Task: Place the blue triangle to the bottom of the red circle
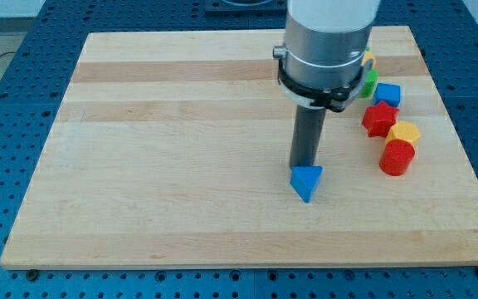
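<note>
one blue triangle (307,182) touches my tip (304,166) (two red blocks apart).

pale wooden board (164,166), blue triangle (307,182) near middle, red circle (397,157), red star (379,119), orange block (404,132), blue cube (387,94) at the view's right

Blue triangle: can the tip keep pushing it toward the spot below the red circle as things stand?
Probably not. My tip sits against the top edge of the blue triangle, though the board between it and the spot below the red circle holds no other blocks.
</note>
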